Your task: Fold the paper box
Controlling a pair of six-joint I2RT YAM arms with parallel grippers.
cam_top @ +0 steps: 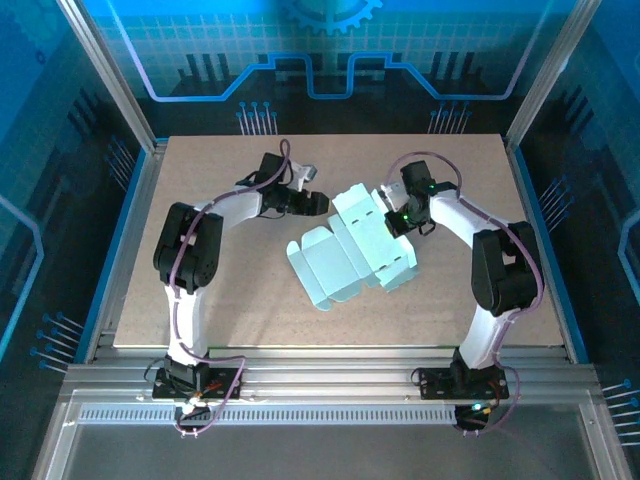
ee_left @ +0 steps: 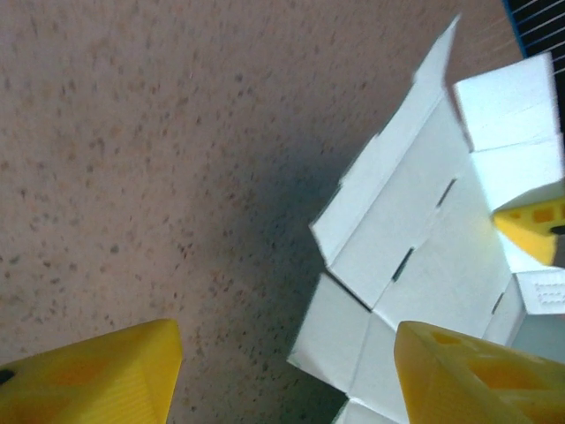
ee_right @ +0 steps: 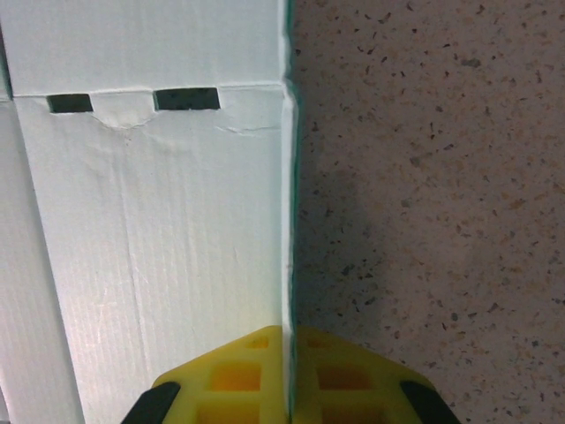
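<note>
The paper box is a pale mint-blue die-cut sheet, partly creased, lying in the middle of the table. My right gripper is at its far right edge. In the right wrist view that gripper is shut on the thin edge of a slotted panel of the paper box. My left gripper hovers at the sheet's far left corner. Its yellow jaws stand apart, with a corner flap of the paper box reaching in between them near the right finger.
The speckled tan board has bare room to the left and front of the sheet. Aluminium posts frame the cell, and a rail runs along the near edge. The right gripper's yellow fingertip shows in the left wrist view.
</note>
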